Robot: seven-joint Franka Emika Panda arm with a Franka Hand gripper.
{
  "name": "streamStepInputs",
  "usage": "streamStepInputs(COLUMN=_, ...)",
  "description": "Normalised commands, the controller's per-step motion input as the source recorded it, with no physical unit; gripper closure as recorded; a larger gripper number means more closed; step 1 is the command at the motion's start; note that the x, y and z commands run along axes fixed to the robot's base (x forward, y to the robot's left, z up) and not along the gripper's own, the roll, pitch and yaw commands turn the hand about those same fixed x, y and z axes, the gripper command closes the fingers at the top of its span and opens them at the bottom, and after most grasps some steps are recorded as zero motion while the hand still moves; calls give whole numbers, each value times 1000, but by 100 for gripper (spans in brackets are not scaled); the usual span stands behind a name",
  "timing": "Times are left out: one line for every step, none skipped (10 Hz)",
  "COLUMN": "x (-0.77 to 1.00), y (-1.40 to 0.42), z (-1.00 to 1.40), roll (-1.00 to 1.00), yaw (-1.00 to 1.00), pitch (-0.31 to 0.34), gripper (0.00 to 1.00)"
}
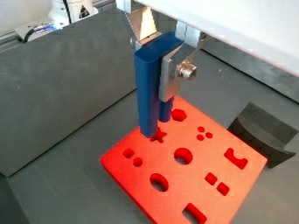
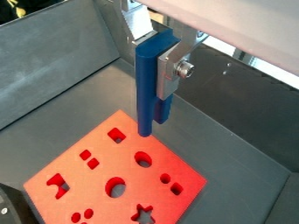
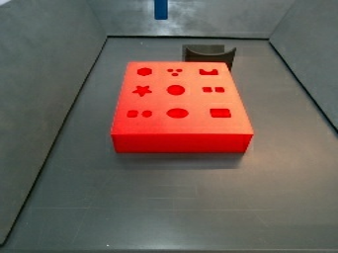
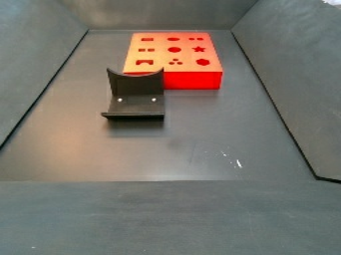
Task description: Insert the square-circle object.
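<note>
So the pickup part is sorted: the gripper (image 1: 163, 74) has its fingers (image 2: 176, 68) clamped on the blue square-circle object (image 1: 151, 92), holding it upright above the red block (image 3: 179, 104). No insertion yet, the peg's tip hangs clear over the holes. In a side view only its bottom end (image 3: 161, 9) pokes in from above, so it looks fairly high up, I think. Left to do: line up, lower, push in.
</note>
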Motion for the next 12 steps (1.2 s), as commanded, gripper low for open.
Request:
streamStepInputs(x=0, y=0, z=-380, roll=0, yaw=-63, pitch=-64, gripper=100)
streamStepInputs(x=0, y=0, z=-869, roll=11, yaw=-163, pitch=-59, gripper=100)
streamStepInputs(x=-126, y=-3, z=-1000, roll=30, yaw=-183, pitch=-27, gripper=100)
streamStepInputs(x=-206, y=-31, z=-1000, roll=0, yaw=-266, pitch=0, gripper=100)
streamStepInputs(x=-271, y=-23, z=-1000, roll=0, yaw=-357, pitch=0, gripper=100)
streamStepInputs(x=-251, y=-91, z=-1000, roll=0, yaw=-426, pitch=0, gripper=100)
streamStepInputs(x=-243, y=-106, z=-1000, roll=0, yaw=-463, pitch=0, gripper=100)
streamStepInputs(x=-209, y=-111, z=-974, roll=0, yaw=-486, pitch=0, gripper=100)
streamStepInputs(x=-100, y=-114, z=-911, roll=0, yaw=-534, pitch=0, gripper=100)
streamStepInputs(x=31, y=-69, z=-711, roll=0, yaw=-780, pitch=10, gripper=100)
streamStepInputs(x=0, y=0, z=-537, roll=0, yaw=-1000, pitch=0, gripper=100)
streamStepInputs(x=0, y=0, z=-506, roll=19, yaw=-1000, pitch=0, gripper=100)
